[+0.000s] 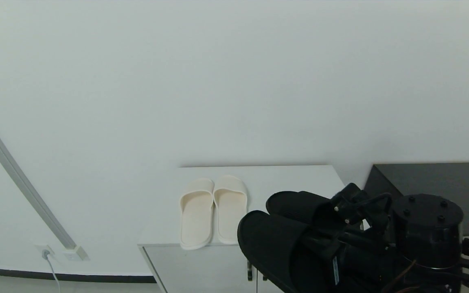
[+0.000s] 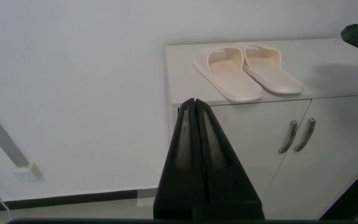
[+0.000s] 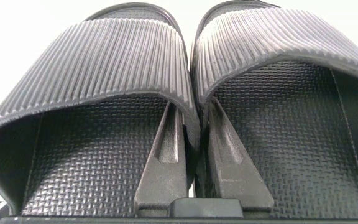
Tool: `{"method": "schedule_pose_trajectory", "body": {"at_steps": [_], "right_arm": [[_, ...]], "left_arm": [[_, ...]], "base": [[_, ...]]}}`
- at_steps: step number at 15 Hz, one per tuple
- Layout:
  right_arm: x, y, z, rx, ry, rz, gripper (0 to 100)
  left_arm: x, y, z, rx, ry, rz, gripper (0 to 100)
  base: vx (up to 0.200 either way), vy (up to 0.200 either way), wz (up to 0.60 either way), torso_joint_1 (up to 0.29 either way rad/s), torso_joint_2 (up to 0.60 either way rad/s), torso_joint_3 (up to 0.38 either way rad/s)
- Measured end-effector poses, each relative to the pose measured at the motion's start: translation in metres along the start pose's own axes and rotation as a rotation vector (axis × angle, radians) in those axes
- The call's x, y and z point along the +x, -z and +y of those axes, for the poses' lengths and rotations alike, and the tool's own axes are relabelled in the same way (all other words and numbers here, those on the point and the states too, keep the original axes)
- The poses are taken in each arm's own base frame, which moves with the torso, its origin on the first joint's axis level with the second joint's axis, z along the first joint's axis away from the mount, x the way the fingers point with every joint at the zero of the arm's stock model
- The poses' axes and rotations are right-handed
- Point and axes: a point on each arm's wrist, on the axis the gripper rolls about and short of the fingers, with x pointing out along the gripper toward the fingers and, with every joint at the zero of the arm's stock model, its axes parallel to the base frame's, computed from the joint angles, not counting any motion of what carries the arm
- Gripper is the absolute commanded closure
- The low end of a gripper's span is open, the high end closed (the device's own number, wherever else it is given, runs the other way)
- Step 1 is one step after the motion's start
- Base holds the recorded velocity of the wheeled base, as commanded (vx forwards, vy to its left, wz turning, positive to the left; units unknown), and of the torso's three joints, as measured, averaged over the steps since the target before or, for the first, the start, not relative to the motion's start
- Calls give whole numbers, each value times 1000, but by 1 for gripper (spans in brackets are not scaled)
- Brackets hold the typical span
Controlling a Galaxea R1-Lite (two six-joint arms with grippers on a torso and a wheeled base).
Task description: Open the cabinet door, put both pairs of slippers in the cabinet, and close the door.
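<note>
A pair of black slippers (image 1: 277,234) hangs in the air just in front of the white cabinet's top (image 1: 283,177), at its right end. My right gripper (image 3: 195,158) is shut on them, one finger inside each slipper, pinching their inner walls (image 3: 191,93) together. A cream pair of slippers (image 1: 213,211) lies side by side on the cabinet top (image 2: 185,59), heels at the front edge. Both cabinet doors (image 2: 340,162) are closed, with two handles (image 2: 296,135) in the middle. My left gripper (image 2: 195,104) is shut on nothing, held low and left of the cabinet.
A white wall rises behind the cabinet. A black table (image 1: 434,181) stands to the cabinet's right. On the wall at the left, a grey conduit (image 1: 18,179) runs down to a socket (image 1: 46,251) with a plugged-in cable.
</note>
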Motion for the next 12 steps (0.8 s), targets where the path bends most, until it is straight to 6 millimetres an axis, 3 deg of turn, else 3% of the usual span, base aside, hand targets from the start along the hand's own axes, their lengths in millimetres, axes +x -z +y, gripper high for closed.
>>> {"method": "schedule_pose_trajectory", "body": {"at_steps": [3, 10, 12], "right_arm": [[-4, 1, 3, -2, -12, -1, 100], [-7, 5, 2, -3, -13, 10, 100], [-7, 5, 2, -2, -9, 7, 100]], "left_arm": [[0, 0, 0, -1, 0, 0, 100], [0, 0, 0, -1, 0, 0, 100], [0, 0, 0, 0, 0, 0, 100]], "base": [[0, 0, 0, 0, 0, 0], [-200, 0, 0, -2, -2, 3], [0, 0, 0, 0, 0, 0]]}}
